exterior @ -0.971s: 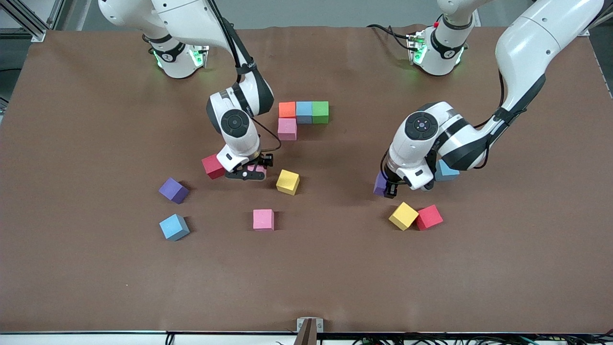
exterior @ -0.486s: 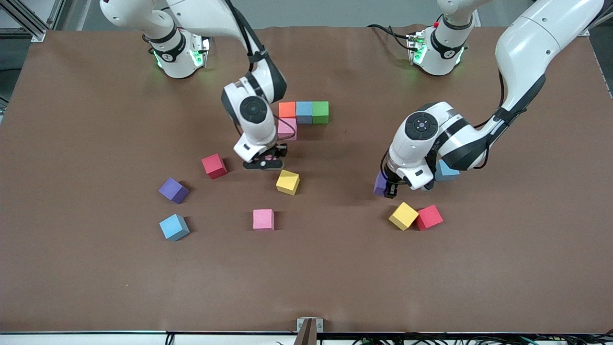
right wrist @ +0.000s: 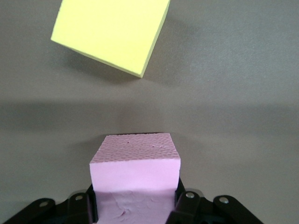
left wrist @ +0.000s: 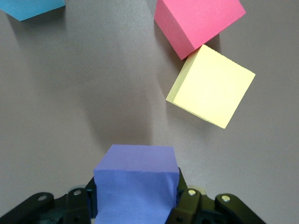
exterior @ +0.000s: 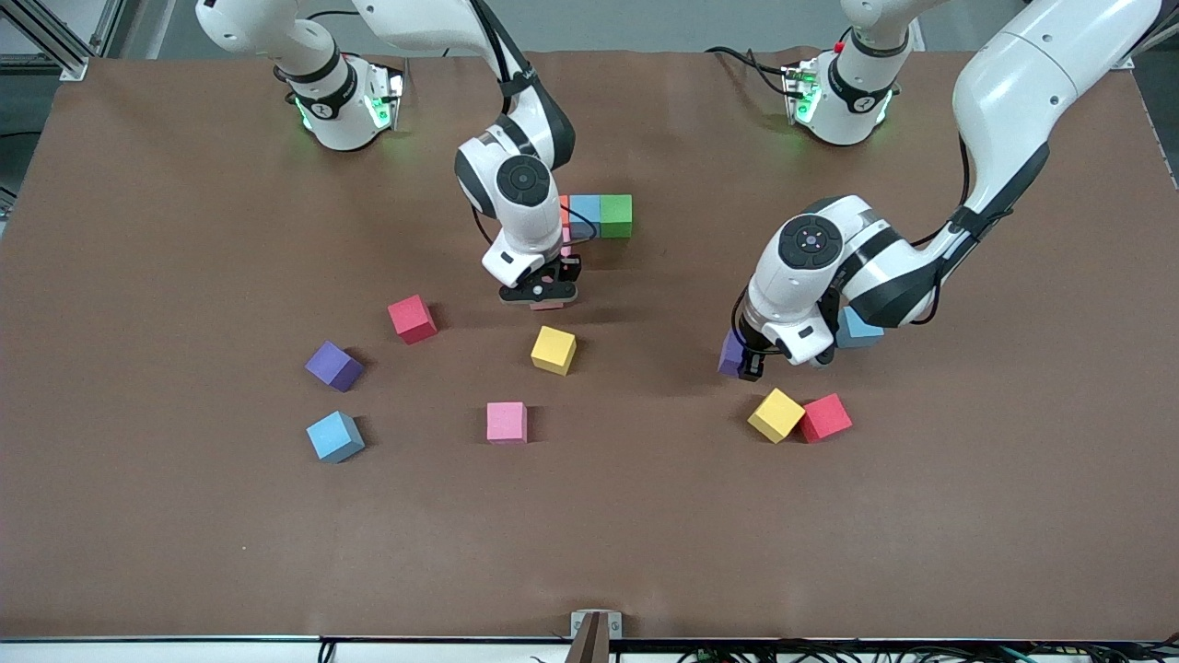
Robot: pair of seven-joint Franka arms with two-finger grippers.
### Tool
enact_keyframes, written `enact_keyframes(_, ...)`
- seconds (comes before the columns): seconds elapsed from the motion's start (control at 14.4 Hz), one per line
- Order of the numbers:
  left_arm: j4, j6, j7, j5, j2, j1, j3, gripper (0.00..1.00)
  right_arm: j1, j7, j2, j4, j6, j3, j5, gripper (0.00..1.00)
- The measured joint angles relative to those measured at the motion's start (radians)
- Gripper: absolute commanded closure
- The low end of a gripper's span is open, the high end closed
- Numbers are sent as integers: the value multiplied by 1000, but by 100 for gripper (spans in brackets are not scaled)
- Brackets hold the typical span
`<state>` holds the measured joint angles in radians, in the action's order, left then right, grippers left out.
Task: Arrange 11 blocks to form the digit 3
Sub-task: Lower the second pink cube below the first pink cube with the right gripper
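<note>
My right gripper (exterior: pixel 540 293) is shut on a pink block (right wrist: pixel 135 177) and hangs over the table between a loose yellow block (exterior: pixel 554 350) and a started row. That row holds a green block (exterior: pixel 615 215) and a light blue block (exterior: pixel 585 214). The right arm hides most of the orange and pink ones beside them. My left gripper (exterior: pixel 742 361) is shut on a purple block (left wrist: pixel 135 184), well above the table near a yellow block (exterior: pixel 776 414) touching a red block (exterior: pixel 824 416). Another light blue block (exterior: pixel 861 330) sits partly under the left wrist.
Loose blocks lie toward the right arm's end: red (exterior: pixel 412 319), purple (exterior: pixel 333 366), light blue (exterior: pixel 334 436) and pink (exterior: pixel 507 422). The brown table cover (exterior: pixel 645 516) is bare along the camera's edge.
My right gripper closed on the pink block beside the red one, lifted it and carried it toward the started row. The left arm has stayed still with its purple block.
</note>
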<state>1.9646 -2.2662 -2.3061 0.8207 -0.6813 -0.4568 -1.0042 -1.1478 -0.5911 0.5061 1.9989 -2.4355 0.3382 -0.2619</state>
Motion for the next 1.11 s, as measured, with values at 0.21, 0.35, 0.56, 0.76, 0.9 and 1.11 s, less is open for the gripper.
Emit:
enact_keyframes(0.21, 0, 0, 0, 0, 0, 0, 0, 66, -2, -4, 0, 0, 1, 0, 0, 92)
enact_keyframes(0.35, 0, 0, 0, 0, 0, 0, 0, 66, -5, -13, 0, 0, 3, -2, 0, 92)
enact_keyframes(0.56, 0, 0, 0, 0, 0, 0, 0, 66, -13, -30, 0, 0, 4, -4, 0, 92)
enact_keyframes(0.76, 0, 0, 0, 0, 0, 0, 0, 66, -19, -34, 0, 1, 5, -9, 0, 92)
enact_keyframes(0.9, 0, 0, 0, 0, 0, 0, 0, 66, -21, -40, 0, 2, 7, -12, 0, 92)
enact_keyframes(1.11, 0, 0, 0, 0, 0, 0, 0, 66, -22, -43, 0, 3, 9, -13, 0, 91)
